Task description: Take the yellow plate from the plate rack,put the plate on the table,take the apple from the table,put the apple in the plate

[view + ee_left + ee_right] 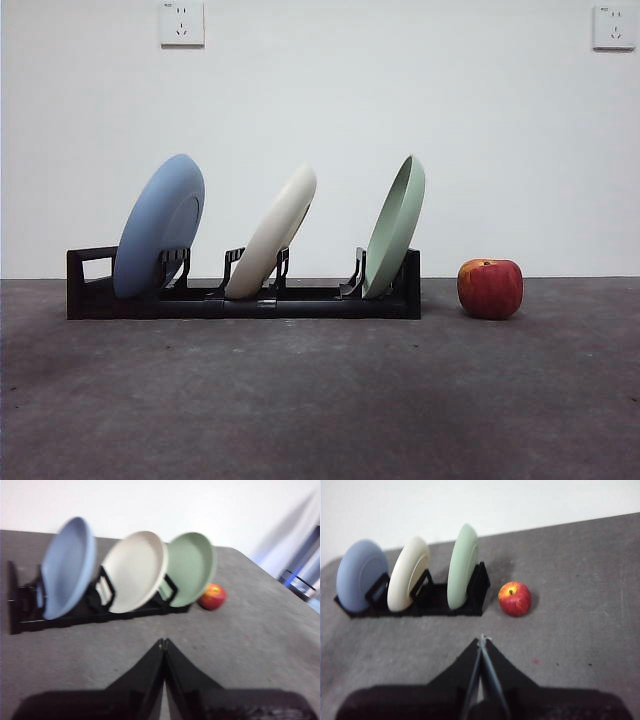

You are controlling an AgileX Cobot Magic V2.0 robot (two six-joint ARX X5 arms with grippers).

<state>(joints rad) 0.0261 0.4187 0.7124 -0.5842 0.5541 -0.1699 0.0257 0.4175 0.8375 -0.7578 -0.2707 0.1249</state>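
The yellow plate [274, 238] leans in the middle slot of the plate rack [240, 300], between a blue plate [160, 225] and a green plate [396, 225]. The apple [490, 288] sits on the table [320, 400] just beside the rack's green-plate end. Left gripper [163, 641] and right gripper [481, 639] hang above the table with jaws pressed together, holding nothing

A matt finish is shown by the yellow plate [275, 237], black plastic by the plate rack [90, 290], speckled roughness by the table [320, 400], and smooth skin by the apple [490, 288].
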